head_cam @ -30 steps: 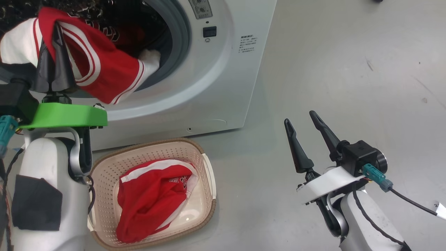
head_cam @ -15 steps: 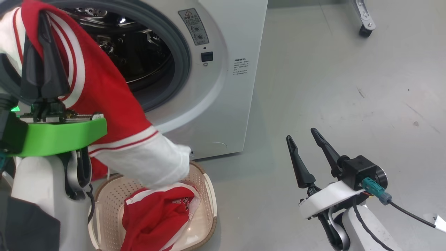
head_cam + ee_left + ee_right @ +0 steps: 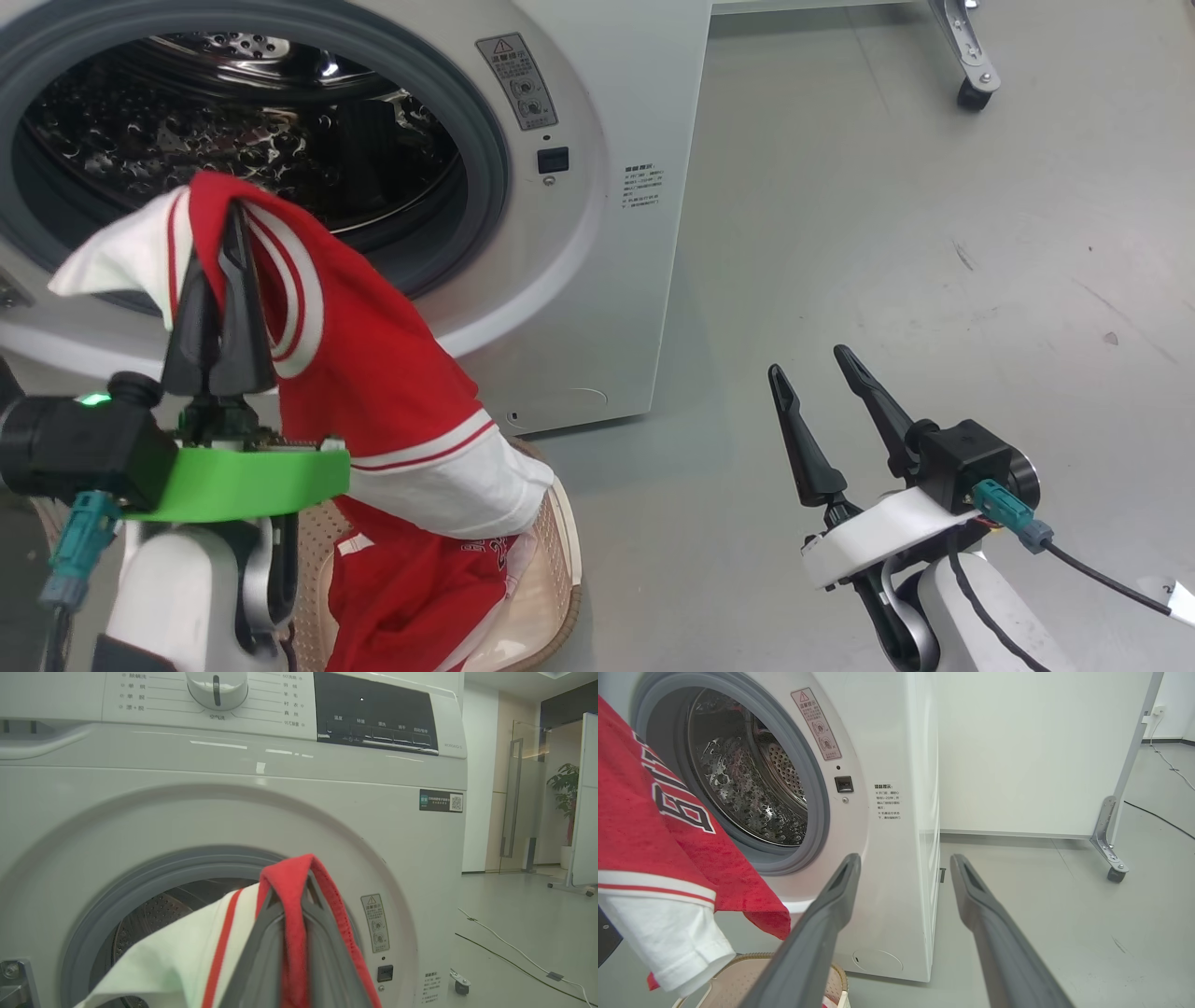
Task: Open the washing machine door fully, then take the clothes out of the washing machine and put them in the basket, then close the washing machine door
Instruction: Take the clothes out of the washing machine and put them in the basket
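The white washing machine (image 3: 597, 187) stands with its drum mouth open; the washing machine door is out of view. My left gripper (image 3: 229, 233) is shut on a fold of a red-and-white jersey (image 3: 373, 373), held up in front of the drum. The cloth drapes down and its white sleeve hangs over the cream basket (image 3: 563, 523). Another red jersey (image 3: 411, 588) lies in the basket. The left wrist view shows the red fold pinched over the left gripper (image 3: 294, 896). My right gripper (image 3: 808, 362) is open and empty above the floor, right of the basket, and shows too as (image 3: 905, 858).
A white panel on a metal foot with a caster (image 3: 971, 65) stands behind and right of the machine. A thin cable (image 3: 504, 947) runs over the grey floor at the right. The basket rim (image 3: 752, 970) sits close to the machine's front.
The head camera has shifted. My left gripper has drawn the jersey out of the drum and raised it near the basket, over which its sleeve now hangs. The right gripper has stayed open.
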